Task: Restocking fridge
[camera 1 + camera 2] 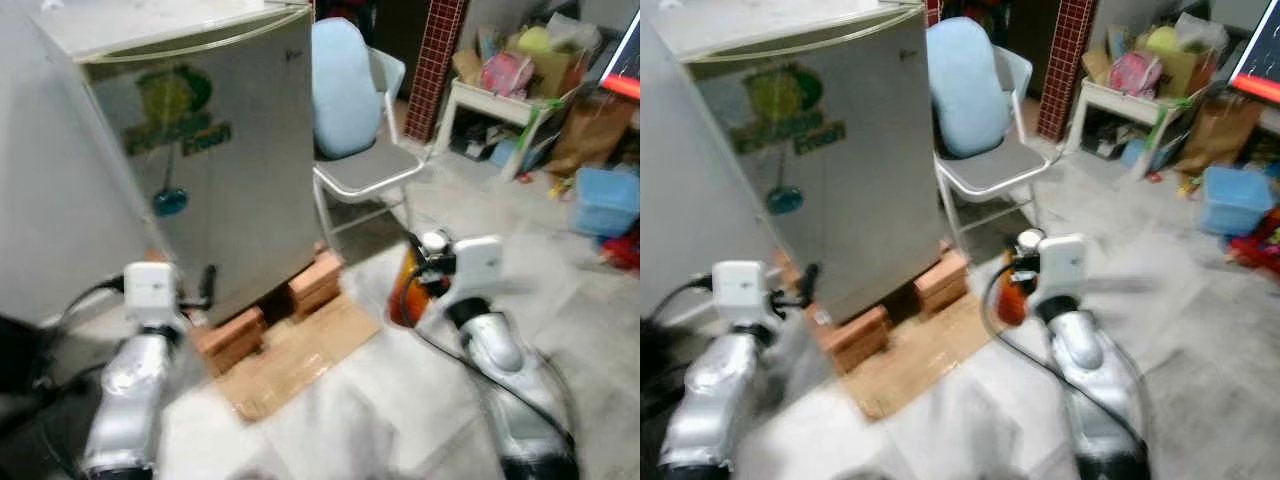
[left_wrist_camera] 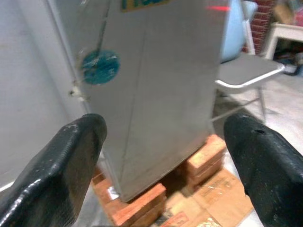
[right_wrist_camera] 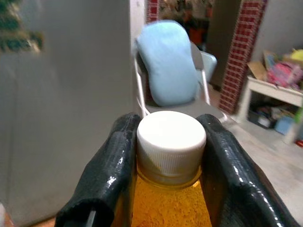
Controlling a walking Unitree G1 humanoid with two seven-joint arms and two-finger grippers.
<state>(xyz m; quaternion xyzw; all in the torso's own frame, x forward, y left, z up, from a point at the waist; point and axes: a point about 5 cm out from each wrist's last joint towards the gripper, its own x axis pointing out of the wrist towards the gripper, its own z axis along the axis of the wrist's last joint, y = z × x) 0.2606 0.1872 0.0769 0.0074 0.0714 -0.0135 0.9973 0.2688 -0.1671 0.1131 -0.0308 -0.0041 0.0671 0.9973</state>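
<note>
My right claw (image 3: 168, 189) is pinching an orange bottle (image 3: 170, 161) below its white cap, at 3 o'clock from the fridge (image 1: 200, 150). Left claw (image 2: 165, 161) is hanging spread, facing the fridge door.

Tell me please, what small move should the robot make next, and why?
Probably reach the empty left gripper, its fingers open, toward the fridge door edge to pull it open. The door looks closed, and the right gripper is shut on the orange bottle with the white cap, so that arm is busy and the bottle cannot go in yet.
</note>
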